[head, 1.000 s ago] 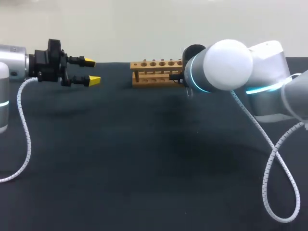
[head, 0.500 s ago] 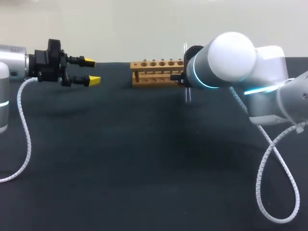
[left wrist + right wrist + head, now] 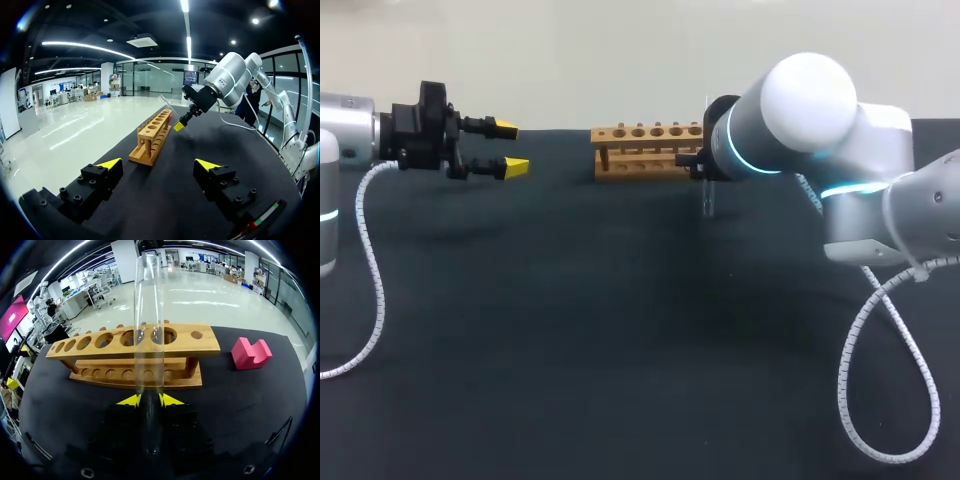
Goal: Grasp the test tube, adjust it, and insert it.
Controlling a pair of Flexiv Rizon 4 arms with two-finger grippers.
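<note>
Now the test tube (image 3: 149, 315) is pinched by the right gripper (image 3: 148, 400), near the right end of the rack (image 3: 645, 150) in the upper middle. It should be aligned over one hole before being lowered. The left gripper (image 3: 510, 147) is seen spread.

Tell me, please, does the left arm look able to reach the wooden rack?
Probably yes: the left claw is open and empty, with bare table between it and the rack; the right claw holds the test tube near its far end.
</note>
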